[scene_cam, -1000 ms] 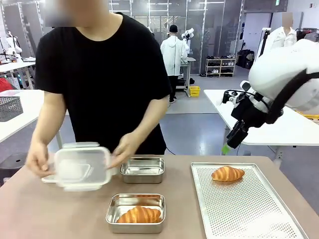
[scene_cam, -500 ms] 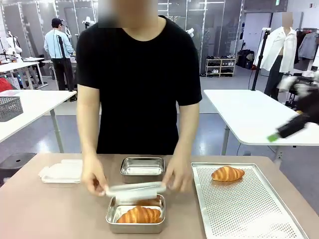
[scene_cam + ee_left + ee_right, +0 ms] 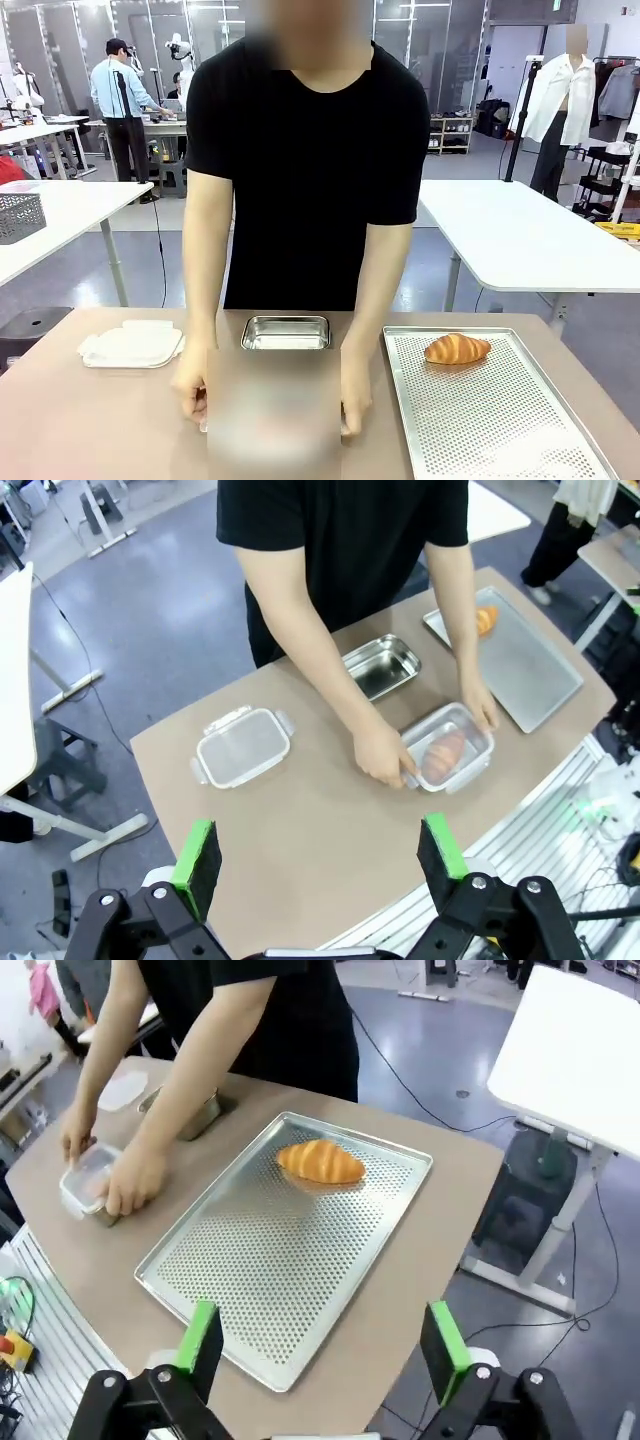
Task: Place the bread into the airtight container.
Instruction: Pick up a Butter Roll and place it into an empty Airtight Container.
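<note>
The croissant (image 3: 320, 1161) is lying left to right on the tray (image 3: 260, 1280) at the far right, nearer the right gripper (image 3: 320, 1338), which is hanging wide open.

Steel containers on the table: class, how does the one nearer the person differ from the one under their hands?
The open steel container is empty and untouched; the lidded steel container holds a golden croissant under a clear plastic lid, gripped by the person's hands. Both are shiny, rectangular, round-cornered.

Left end effector (image 3: 318, 852) and right end effector (image 3: 322, 1340) hover, jaws spread.
</note>
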Tool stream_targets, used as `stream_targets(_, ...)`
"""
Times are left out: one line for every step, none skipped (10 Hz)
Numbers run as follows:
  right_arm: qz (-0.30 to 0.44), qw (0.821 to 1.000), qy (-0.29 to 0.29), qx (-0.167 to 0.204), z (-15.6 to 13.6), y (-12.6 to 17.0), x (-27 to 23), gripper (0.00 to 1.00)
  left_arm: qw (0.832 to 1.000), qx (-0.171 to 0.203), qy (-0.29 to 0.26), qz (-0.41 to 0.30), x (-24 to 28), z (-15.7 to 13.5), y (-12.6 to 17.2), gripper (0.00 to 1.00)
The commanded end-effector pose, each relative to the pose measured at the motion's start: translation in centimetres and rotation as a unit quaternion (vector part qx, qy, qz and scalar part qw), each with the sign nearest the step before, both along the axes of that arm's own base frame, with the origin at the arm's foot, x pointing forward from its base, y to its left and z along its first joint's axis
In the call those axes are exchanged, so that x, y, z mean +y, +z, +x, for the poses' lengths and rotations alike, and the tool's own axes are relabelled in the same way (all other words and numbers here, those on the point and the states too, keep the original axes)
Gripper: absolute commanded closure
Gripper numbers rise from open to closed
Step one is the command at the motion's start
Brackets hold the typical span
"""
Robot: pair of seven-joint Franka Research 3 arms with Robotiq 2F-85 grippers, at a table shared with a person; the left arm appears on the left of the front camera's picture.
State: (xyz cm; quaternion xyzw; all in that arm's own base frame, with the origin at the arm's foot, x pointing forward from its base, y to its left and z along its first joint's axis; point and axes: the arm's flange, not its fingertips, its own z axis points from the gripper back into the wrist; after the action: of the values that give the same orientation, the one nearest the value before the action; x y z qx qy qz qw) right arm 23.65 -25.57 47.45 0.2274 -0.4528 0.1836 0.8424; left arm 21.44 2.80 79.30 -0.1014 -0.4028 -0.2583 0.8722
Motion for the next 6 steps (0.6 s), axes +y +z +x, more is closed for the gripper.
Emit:
stream_targets(0.008,1.0,0.014,-0.012,-1.6,-4.1,4.7,0.0,1.0,0.0,0.001,0.0,-0.1,0.0,0.1,0.0)
stream_targets(0.004,1.0,0.016,-0.012,-1.6,-4.0,5.4,0.0,1.0,0.0,0.001,0.0,-0.1,0.0,0.1,0.0)
stream_targets(0.008,1.0,-0.001,-0.002,-0.5,-0.7,-0.6,0.0,1.0,0.0,0.001,0.0,-0.1,0.0,0.1,0.0)
stream_targets(0.008,1.0,-0.001,-0.002,-0.5,-0.7,-0.6,0.0,1.0,0.0,0.001,0.0,-0.1,0.0,0.1,0.0)
stream_targets(0.008,1.0,-0.001,-0.002,-0.5,-0.7,-0.6,0.0,1.0,0.0,0.001,0.0,-0.1,0.0,0.1,0.0)
stream_targets(0.008,1.0,-0.001,-0.002,-0.5,-0.7,-0.6,0.0,1.0,0.0,0.001,0.0,-0.1,0.0,0.1,0.0)
